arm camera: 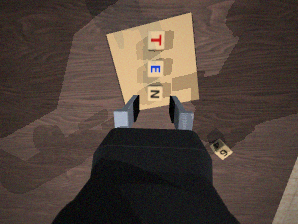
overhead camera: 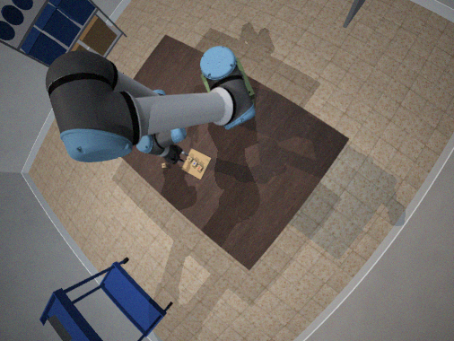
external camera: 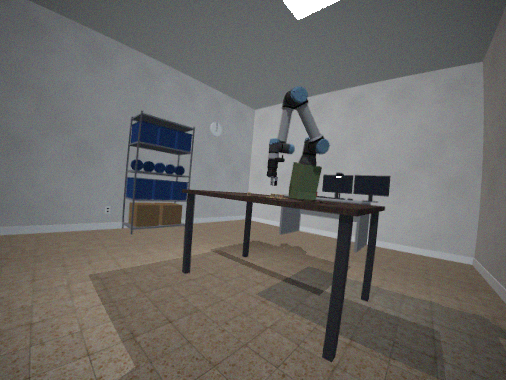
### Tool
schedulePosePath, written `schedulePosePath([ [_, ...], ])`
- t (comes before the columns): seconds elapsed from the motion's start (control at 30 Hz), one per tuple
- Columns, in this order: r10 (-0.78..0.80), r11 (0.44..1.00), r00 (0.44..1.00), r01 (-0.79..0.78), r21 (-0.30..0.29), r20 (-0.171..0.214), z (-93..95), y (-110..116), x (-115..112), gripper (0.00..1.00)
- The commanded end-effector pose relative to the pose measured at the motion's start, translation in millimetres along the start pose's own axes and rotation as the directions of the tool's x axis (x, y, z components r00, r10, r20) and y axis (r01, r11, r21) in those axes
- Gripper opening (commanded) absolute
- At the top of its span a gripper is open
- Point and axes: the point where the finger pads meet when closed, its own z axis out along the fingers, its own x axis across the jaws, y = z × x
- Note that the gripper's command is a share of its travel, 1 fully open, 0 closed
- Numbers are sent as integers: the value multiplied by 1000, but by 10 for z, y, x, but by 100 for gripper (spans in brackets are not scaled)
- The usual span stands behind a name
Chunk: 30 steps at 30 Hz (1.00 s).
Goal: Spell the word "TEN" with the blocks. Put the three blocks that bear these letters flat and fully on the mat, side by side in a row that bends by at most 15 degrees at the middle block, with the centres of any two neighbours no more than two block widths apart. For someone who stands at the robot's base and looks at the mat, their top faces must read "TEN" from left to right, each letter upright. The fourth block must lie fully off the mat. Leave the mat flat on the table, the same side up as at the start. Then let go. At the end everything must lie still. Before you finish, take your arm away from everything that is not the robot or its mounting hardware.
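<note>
Dark wood worktop carries a tan mat lying flat. Arm reaches over it. Pincer hangs above the mat's near edge, fingers well apart, holding nothing. On the mat, three blocks in a row: T block farthest, E block in the middle, N block nearest, seen between the fingers. Fourth block lies off the mat on the worktop, well apart from the row; its marking is too small to read.

T, E, N blocks lie in a row on the tan mat.
</note>
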Motion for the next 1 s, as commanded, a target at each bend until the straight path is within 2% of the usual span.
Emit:
schedulePosePath([
  [0.0,0,1000,1000,0,0,0,-53,0,-1,79],
  [0.1,0,1000,1000,0,0,0,-57,0,-1,79],
  [0.13,0,1000,1000,0,0,0,-57,0,-1,100],
  [0.97,0,1000,1000,0,0,0,-78,0,0,100],
])
